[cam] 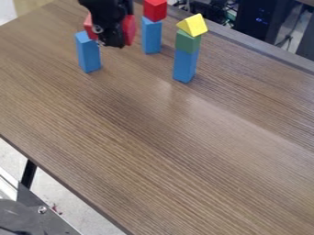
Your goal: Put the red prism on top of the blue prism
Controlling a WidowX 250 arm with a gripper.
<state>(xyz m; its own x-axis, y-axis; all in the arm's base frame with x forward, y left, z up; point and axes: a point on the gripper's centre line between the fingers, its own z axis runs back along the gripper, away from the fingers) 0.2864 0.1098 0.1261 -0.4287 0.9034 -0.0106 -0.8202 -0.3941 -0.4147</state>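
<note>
Jaws closed on the red prism [129, 30], near its middle, beside the blue prism [90, 54]. I judge it light, rigid; central hold should limit tipping.

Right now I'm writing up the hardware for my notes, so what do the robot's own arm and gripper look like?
The robot arm is black. The black gripper below it is a chunky, irregular mechanism. On it sits a small, round, greyish detail, perhaps a screw head. I cannot make out any cables or markings on either.
</note>
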